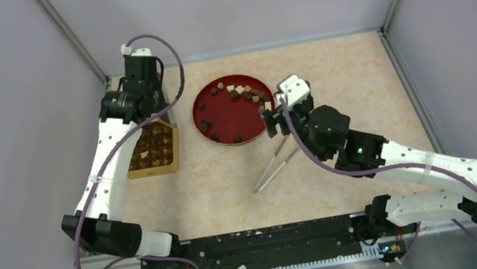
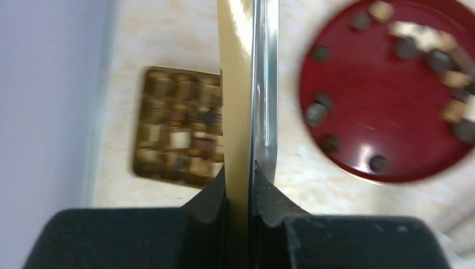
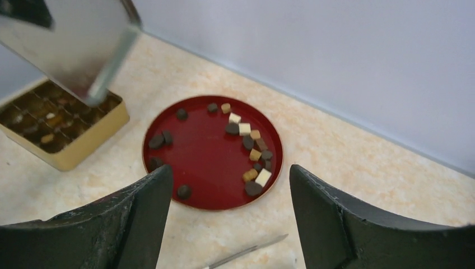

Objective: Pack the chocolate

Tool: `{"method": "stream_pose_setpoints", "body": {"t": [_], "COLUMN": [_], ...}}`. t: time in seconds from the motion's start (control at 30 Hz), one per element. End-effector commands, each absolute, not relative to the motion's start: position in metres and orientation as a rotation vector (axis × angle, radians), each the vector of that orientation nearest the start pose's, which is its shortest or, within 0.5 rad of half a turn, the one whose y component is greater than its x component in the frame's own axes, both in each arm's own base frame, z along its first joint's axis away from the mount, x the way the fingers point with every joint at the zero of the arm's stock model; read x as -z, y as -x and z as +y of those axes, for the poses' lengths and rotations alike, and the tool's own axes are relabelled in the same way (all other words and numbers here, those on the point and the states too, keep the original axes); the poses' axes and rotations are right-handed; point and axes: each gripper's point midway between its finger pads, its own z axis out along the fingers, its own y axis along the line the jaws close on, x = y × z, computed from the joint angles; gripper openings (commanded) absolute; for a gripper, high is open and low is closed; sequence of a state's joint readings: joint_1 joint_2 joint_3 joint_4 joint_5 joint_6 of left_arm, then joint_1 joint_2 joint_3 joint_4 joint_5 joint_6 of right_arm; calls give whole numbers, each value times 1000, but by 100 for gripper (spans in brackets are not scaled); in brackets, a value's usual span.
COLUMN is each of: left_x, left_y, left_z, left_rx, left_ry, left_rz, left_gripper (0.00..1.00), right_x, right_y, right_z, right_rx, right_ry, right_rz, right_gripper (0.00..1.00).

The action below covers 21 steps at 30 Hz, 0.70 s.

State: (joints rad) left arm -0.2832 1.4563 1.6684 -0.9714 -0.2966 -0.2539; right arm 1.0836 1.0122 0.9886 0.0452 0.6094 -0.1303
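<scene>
Chocolate pieces [image 1: 240,91], dark, tan and cream, lie scattered on a round red plate [image 1: 226,118] at mid-table. More chocolate fills a gold box [image 1: 151,150] to the plate's left. My left gripper [image 2: 241,168] is shut on a tin lid [image 2: 246,101], held edge-on above the box [image 2: 179,131]. The lid's silver inside [image 3: 78,50] shows in the right wrist view, over the box [image 3: 61,129]. My right gripper [image 3: 229,179] hangs open and holds nothing, just off the near-right rim of the plate [image 3: 207,162], with chocolate [image 3: 246,140] beyond its fingers.
Metal tweezers [image 1: 273,165] lie on the table below my right gripper [image 1: 276,115], their tip [image 3: 246,253] pointing toward the plate. Grey walls close the table at the back and on both sides.
</scene>
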Motion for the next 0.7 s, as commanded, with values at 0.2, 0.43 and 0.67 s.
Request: {"method": "stream_pose_setpoints", "body": {"t": [0.2,0.43,0.67], "left_x": [-323,-297,-264], "left_y": [-295,-302,-304], "left_z": [83,81,72], "left_rx": [-1203,-1382,-1443], "left_ry": [384,297,269], "left_rz": [2006,1993,2027], "left_gripper": [0,0,0], "right_x": [-306,-293,-287], "right_y": [-267,-270,-276], "right_z": [269,270,258], "right_rx": [-269,-266,-234], "right_ry": [493,514,504], "right_rz": [1589,1622,1643], "right_gripper": [75,75,75]}}
